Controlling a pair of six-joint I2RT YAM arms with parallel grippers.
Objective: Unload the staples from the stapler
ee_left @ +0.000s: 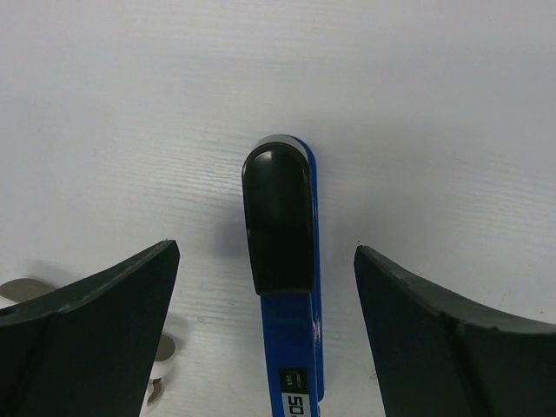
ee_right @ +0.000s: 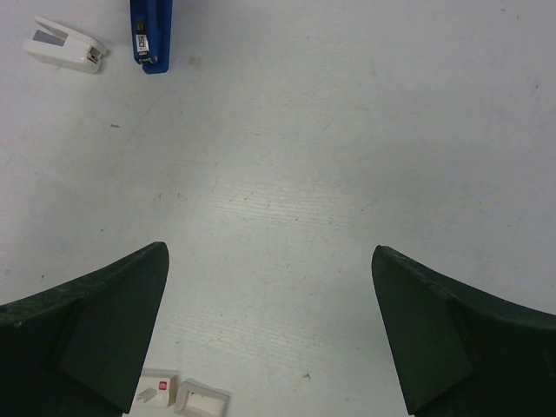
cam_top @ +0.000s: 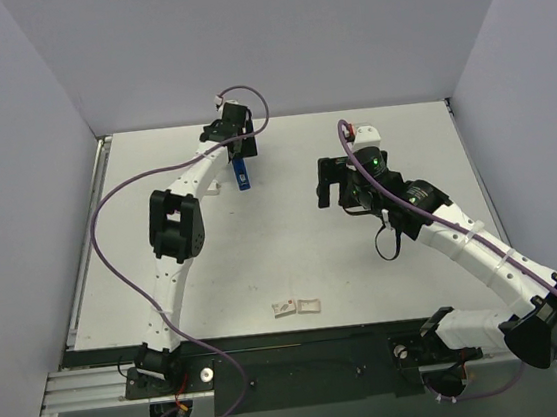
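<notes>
Stapler, blue with a black end, lies flat on the far-left part of the table, black end pointing away from the arm bases. Left claw hangs over it, spread wide, one finger on each side with a clear gap both ways; it holds nothing and touches nothing. Right claw is also wide open and empty, over bare table well apart from the stapler. White bar lies just beside the stapler. Two small white boxes sit near the front edge. Risks, as I judge them: the body is narrow and smooth, so a pinch from the sides could make it skid, twist or roll. A low finger may catch the white bar and drag it in. With the right claw far off, nothing braces the base when the top is pulled, so the staples could scatter.
</notes>
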